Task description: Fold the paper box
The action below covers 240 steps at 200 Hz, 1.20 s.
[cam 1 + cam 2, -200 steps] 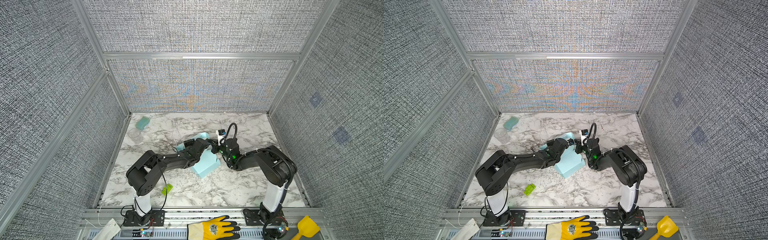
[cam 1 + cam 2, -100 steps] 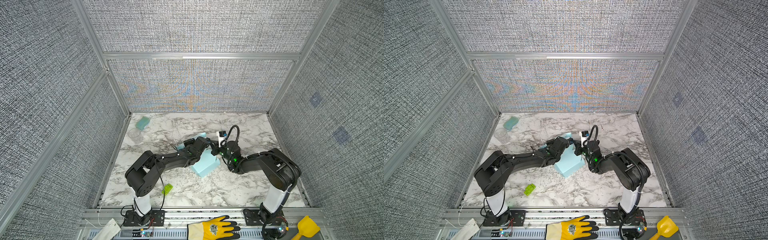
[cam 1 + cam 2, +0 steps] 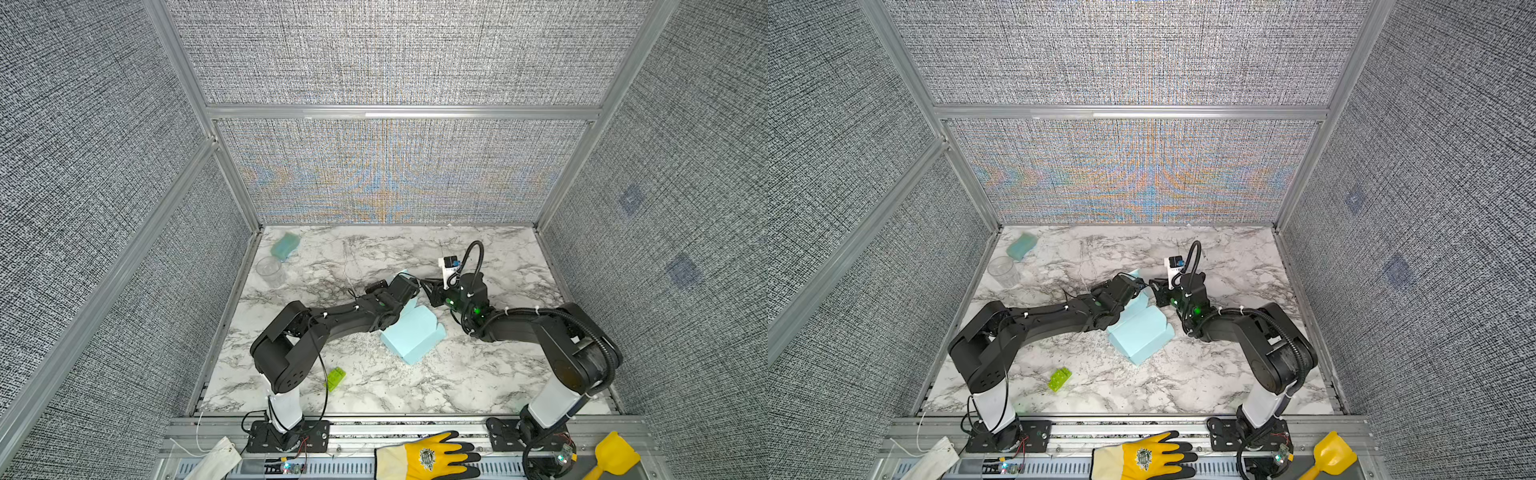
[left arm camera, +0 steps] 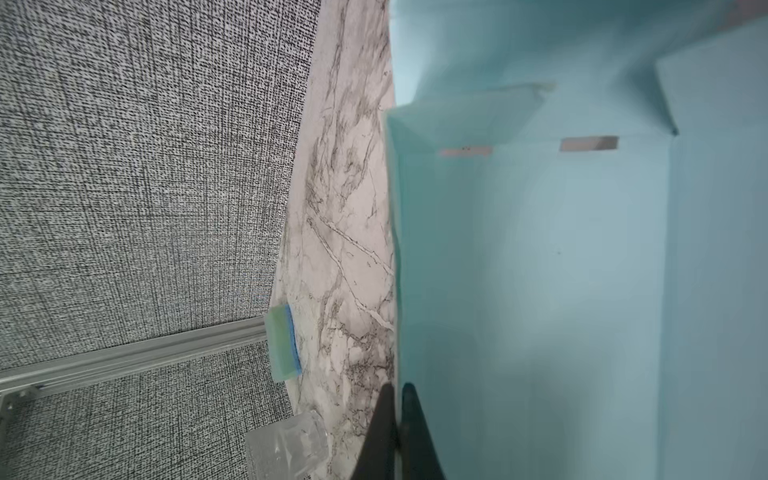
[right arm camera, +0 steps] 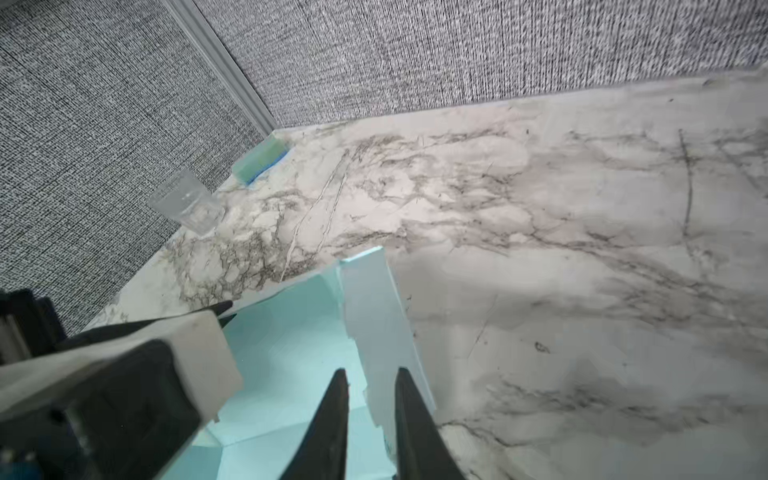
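Matt paper box (image 3: 415, 336) — glossy marble-look table (image 3: 374, 249).

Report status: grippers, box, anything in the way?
Left gripper shut on the paper box edge. Right gripper open, jaws astride a flap. Box part-folded, not yet closed. Green brick, cup, sponge lie apart from it.

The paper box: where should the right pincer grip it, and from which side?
Grip the box by its narrow far flap, coming from the right: the flap stands thin and free, and the right pincer has open jaws astride it.
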Available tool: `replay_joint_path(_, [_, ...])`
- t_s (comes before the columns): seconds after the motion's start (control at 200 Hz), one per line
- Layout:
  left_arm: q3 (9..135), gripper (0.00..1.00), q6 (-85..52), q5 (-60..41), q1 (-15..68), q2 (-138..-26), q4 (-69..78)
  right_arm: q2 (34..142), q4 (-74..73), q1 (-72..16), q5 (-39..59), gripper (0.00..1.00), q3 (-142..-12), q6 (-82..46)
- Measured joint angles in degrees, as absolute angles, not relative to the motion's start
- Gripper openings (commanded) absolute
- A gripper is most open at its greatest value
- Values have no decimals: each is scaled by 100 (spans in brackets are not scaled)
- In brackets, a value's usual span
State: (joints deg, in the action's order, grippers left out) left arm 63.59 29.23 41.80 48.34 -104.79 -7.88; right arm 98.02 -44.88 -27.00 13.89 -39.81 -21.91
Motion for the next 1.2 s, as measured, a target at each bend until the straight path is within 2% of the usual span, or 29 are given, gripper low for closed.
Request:
replay_joint_path(0.28, [6455, 0, 2698, 4147, 4829, -10492, -1048, 10138, -4007, -2453, 1883, 28, -4353, -2206])
replay_joint_path(0.56, [6549, 0, 2853, 4313, 4869, -10355, -982, 10326, -4132, -2309, 2373, 34, -4355, -2211])
replay_joint_path(1.201, [6685, 0, 3295, 5411, 5610, -10626, -812, 10702, -5889, -2292, 2283, 33, -3736, -2084])
